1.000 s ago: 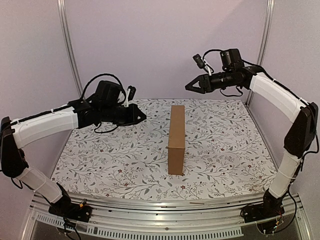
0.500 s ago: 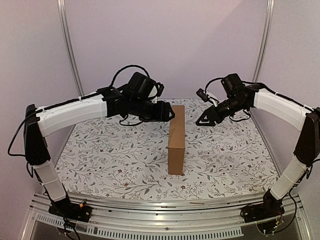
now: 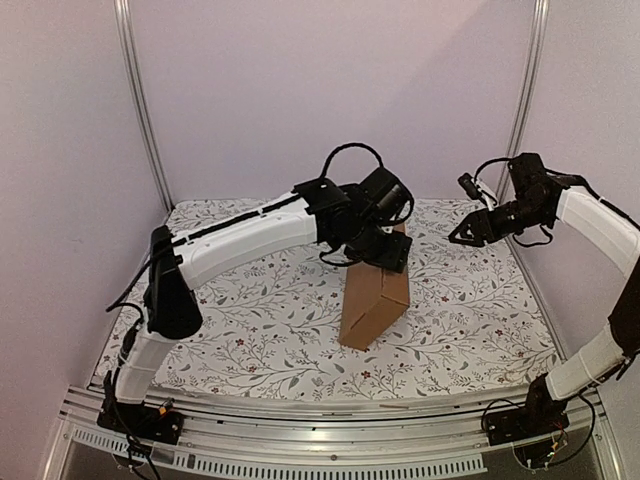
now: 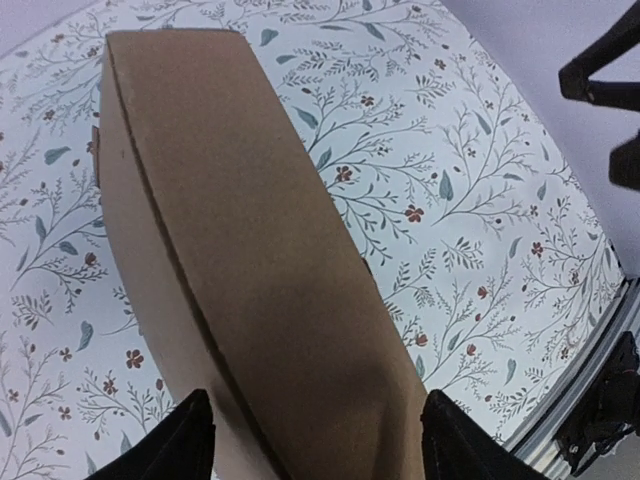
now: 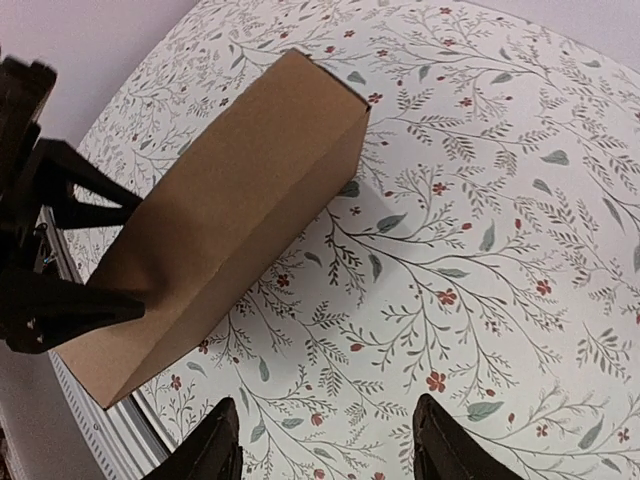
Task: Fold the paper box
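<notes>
Top external: paper box [image 3: 378, 300], plain brown cardboard, closed, standing on a long narrow side near the centre of the floral-patterned surface [image 3: 250, 330]; it leans to the right, its top edge tipped over towards the right side.

Left end effector [image 3: 388, 252]: reached across from the left, set over the nearer half of the top of the box; jaws spread wide.

Left wrist: the two black fingers [image 4: 190, 440] straddle the box, one on each broad face, the cardboard filling almost the whole gap; whether the pads press on it cannot be told.

Right end effector [image 3: 467, 234]: in the air over the far right of the surface, well apart from the box; jaws open, holding nothing.

Right wrist: its fingers [image 5: 225, 445] stand apart, with only patterned surface between them; the box lies to the left.
</notes>
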Available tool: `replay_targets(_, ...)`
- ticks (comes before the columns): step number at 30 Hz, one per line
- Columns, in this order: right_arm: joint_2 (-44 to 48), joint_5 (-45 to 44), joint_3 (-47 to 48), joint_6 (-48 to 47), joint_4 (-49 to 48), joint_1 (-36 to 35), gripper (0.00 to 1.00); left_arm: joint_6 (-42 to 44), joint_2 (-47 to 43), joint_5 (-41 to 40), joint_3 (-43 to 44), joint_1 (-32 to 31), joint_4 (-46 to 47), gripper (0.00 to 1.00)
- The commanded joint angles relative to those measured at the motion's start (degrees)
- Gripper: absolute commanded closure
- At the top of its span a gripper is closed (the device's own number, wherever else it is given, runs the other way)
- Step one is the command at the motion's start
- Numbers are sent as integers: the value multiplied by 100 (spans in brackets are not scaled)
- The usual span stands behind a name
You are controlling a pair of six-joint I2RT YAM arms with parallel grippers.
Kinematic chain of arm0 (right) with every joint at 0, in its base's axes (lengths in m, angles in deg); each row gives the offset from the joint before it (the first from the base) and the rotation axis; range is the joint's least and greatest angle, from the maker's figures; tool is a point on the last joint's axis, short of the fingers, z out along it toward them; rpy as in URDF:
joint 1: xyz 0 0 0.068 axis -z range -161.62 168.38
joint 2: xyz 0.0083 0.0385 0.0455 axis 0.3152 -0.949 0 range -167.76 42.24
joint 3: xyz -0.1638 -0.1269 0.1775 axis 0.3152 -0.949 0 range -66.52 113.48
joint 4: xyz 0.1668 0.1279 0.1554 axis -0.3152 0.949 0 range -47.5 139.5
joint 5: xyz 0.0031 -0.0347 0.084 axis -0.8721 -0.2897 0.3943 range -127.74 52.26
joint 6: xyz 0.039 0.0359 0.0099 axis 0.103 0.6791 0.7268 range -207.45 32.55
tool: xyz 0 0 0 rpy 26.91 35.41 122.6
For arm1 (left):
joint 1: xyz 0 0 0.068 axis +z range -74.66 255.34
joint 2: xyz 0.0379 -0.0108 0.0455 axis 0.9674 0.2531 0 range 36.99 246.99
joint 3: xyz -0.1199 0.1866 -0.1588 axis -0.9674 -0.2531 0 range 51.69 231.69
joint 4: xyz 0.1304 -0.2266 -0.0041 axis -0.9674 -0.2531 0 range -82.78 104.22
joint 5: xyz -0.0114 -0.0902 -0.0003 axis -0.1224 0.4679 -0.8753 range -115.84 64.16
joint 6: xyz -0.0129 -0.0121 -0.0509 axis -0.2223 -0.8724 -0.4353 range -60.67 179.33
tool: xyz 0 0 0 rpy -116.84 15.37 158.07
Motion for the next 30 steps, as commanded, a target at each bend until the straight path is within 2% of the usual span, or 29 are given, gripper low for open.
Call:
replay_targets(1,488,419,-240,-363,636,1296,43,589,1310,-1057,1665,-800,-1424,32)
replay_targets(3,621,493,-312,-562,800,1721,43,761,1657,-1332,1938,-1076,-1334,31)
replay_targets(6,768,491,-439,-874,970,2026,42,1055,1614,-1808,1648,-1415,-817,22)
replay_targets(10,966,572,-588,-1106,1004,2036,41,1442,609,-2221,227,-1584,442,18)
replay_targets(12,1038,542,-572,-1077,794,2031,37,1537,-253,-2268,-732,-1502,1130,16)
replay_targets(13,1079,508,-553,-929,659,2038,15,1563,-622,-2245,-1218,-1429,1405,15)
replay_targets(14,1112,484,-517,-820,510,2033,3,1589,-1003,-2207,-1655,-1339,1608,12)
replay_targets(15,1171,434,-477,-639,361,2033,2,1582,-1335,-2176,-2053,-1217,1716,5)
replay_targets(16,1229,355,-454,-501,154,2028,1,1549,-1683,-2149,-2456,-1083,1793,1)
replay_targets(19,1590,219,-664,-277,-840,1948,1,1364,-2533,-1854,-3417,-477,1663,1)
replay_targets(22,2129,-386,-1117,618,-2022,1769,1,1180,-3218,-1792,-4150,97,1252,0)
replay_targets(25,2336,-319,-1253,798,-2334,1635,1,1174,-3859,-2216,-4934,389,1016,0)
replay_targets(30,1998,-425,-1381,1218,-2519,1451,1,1134,-4788,-2441,-5946,798,1062,0)
